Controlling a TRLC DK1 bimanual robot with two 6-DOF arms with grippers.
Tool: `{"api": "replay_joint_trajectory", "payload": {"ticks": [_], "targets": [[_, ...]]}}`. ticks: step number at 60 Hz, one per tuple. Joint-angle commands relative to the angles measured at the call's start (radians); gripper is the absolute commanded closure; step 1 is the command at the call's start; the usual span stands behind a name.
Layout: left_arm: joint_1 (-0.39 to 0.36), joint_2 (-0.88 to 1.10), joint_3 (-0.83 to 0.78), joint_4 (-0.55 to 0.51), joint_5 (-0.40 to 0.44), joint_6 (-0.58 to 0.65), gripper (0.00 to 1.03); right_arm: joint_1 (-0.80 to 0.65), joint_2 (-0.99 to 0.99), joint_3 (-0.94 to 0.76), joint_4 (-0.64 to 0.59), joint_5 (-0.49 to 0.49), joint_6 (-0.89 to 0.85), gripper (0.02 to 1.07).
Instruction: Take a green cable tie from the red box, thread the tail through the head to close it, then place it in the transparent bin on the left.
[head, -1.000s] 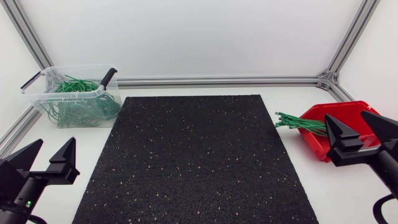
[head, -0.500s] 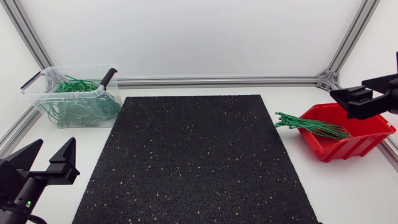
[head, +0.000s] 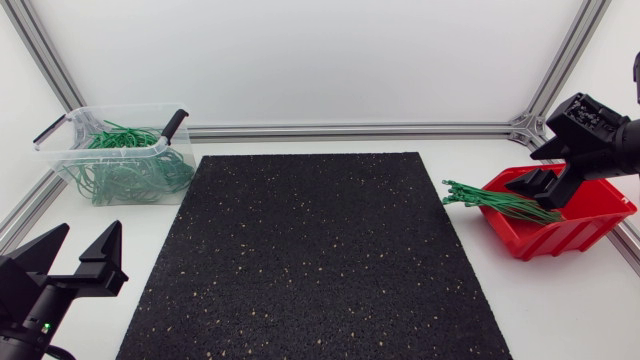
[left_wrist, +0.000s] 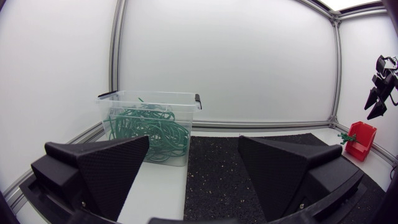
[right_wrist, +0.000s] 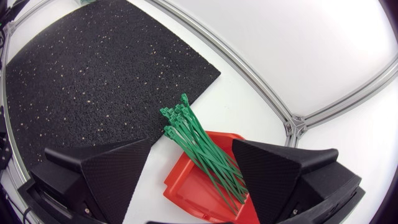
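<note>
Overhead head view; wrist views sharing mat

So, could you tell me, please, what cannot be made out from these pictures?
Right wrist view: the tails of the green cable ties and part of the red box lie hidden behind the right gripper.
Head view: those ties overlap in a bundle, too fine to count.
Head view: the looped ties in the transparent bin are a tangle; no count.
Left wrist view: the red box is too small to show single ties.
</note>
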Motion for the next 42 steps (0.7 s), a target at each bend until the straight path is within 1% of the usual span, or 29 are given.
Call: {"api": "replay_joint_trajectory", "payload": {"ticks": [1, 3, 6, 9, 12, 17, 19, 26, 29, 31, 36, 42], "targets": [[-0.002, -0.009, -0.038, -0.024, 0.0, -0.022, 0.03, -0.011, 0.052, -0.04, 0.034, 0.0, -0.081, 0.12], [-0.002, -0.009, -0.04, -0.024, 0.0, -0.022, 0.03, -0.019, 0.066, -0.058, 0.081, 0.0, -0.093, 0.13], [-0.002, -0.009, -0.038, -0.024, 0.0, -0.022, 0.03, -0.022, 0.09, -0.075, 0.112, 0.0, -0.119, 0.14], [-0.002, -0.009, -0.038, -0.024, 0.0, -0.022, 0.03, -0.033, 0.11, -0.094, 0.121, -0.006, -0.183, 0.19], [-0.002, -0.009, -0.038, -0.024, 0.0, -0.022, 0.03, -0.034, 0.129, -0.114, 0.149, -0.009, -0.199, 0.24], [-0.002, -0.009, -0.04, -0.024, 0.0, -0.022, 0.03, -0.034, 0.153, -0.154, 0.218, -0.012, -0.237, 0.4], [-0.002, -0.009, -0.038, -0.024, 0.0, -0.022, 0.03, -0.041, 0.165, -0.163, 0.23, -0.044, -0.262, 0.47], [0.0, -0.009, -0.038, -0.024, 0.001, -0.022, 0.03, -0.053, 0.193, -0.164, 0.232, -0.084, -0.292, 0.6], [0.0, -0.009, -0.038, -0.025, 0.0, -0.022, 0.03, -0.054, 0.199, -0.166, 0.232, -0.101, -0.297, 0.63], [0.0, -0.009, -0.038, -0.024, 0.0, -0.02, 0.03, -0.054, 0.205, -0.172, 0.241, -0.101, -0.303, 0.63], [0.0, -0.009, -0.038, -0.025, 0.0, -0.022, 0.03, -0.053, 0.207, -0.203, 0.315, -0.098, -0.299, 0.63], [0.001, -0.009, -0.04, -0.025, 0.0, -0.022, 0.03, -0.05, 0.227, -0.212, 0.347, -0.095, -0.3, 0.7]]}}
